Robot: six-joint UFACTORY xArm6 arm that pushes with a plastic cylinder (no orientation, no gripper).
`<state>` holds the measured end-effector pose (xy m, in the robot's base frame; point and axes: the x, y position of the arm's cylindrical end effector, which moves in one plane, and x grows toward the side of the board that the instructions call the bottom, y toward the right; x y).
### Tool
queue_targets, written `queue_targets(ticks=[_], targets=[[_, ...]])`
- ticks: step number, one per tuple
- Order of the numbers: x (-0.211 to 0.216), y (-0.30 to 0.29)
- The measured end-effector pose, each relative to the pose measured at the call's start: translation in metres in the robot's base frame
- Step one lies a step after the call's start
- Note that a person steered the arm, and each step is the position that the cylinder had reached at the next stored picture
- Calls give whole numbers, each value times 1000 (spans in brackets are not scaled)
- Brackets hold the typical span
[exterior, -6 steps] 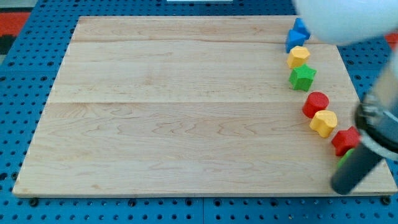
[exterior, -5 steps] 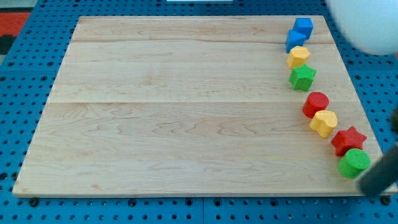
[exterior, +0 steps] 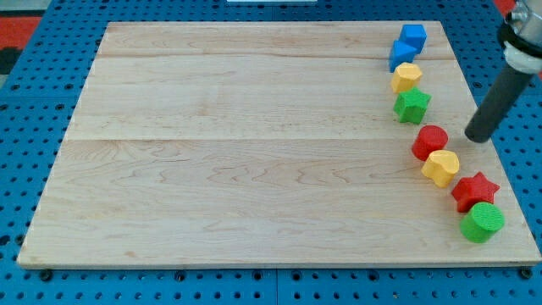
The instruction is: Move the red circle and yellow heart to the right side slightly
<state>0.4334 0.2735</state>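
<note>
The left and middle of the wooden board [exterior: 254,152] carried no blocks; everything stood in a curving line near the view's right edge. From the view's top it ran: two blue blocks [exterior: 406,46] touching each other, a yellow block [exterior: 406,77] of a shape I could not settle, a green star [exterior: 412,105], then the red circle [exterior: 430,141] with the yellow heart [exterior: 440,167] pressed against its lower right, then a red star [exterior: 474,191] and a green circle [exterior: 483,222] nearest the view's bottom.

Further right, my tip [exterior: 478,135] rested on the board just to the right of the red circle, apart from it. I have no fingers to open or clench — only the bare rod, holding nothing.

That position looked like the trouble. The pair was meant to go slightly right, and I stood on the very side they should travel toward; any push from there would drive them left. Getting round to their left meant passing a crowded line — the green star sat near above, the red star close below the heart — so I judged a careless path could knock a neighbour. The board's right edge was also near, and too long a shove might have carried the heart toward it.

No containers were in view, so nothing lay in any.
</note>
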Motion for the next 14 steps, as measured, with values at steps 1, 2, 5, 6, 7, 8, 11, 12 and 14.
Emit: queue_targets(ticks=[1, 2, 5, 6, 7, 8, 11, 12, 14], targets=[[0, -36], [0, -54], [9, -150], [40, -141], [52, -123], [48, -112], [78, -108], [93, -82], [72, -66]])
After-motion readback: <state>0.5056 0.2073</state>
